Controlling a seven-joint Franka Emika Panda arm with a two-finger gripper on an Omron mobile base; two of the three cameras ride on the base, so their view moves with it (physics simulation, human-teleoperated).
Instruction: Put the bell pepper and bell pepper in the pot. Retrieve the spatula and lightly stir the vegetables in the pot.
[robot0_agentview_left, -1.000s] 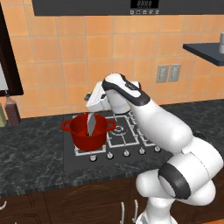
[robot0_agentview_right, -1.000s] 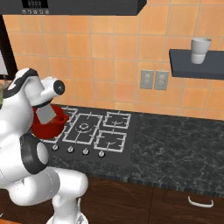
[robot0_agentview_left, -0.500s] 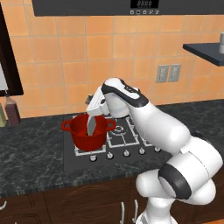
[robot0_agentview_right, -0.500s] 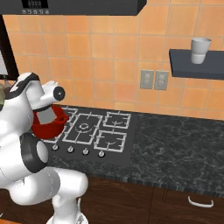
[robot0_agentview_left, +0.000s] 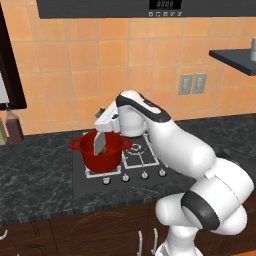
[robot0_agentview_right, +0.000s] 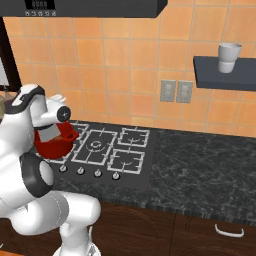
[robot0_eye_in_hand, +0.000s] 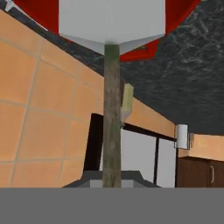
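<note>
Moved: spatula (robot0_agentview_left: 100, 144) blade now upright in pot (robot0_agentview_left: 102, 152) | jaws clamp its handle | pepper hidden

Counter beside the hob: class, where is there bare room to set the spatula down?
Free: dark counter right of the hob, below the shelf; also the strip between the brown bottle and red pot. Crowded: the pot's burner, where the hand holds the spatula.

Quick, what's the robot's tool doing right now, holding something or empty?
Tool: closed on the spatula, its blade down in the pot.
</note>
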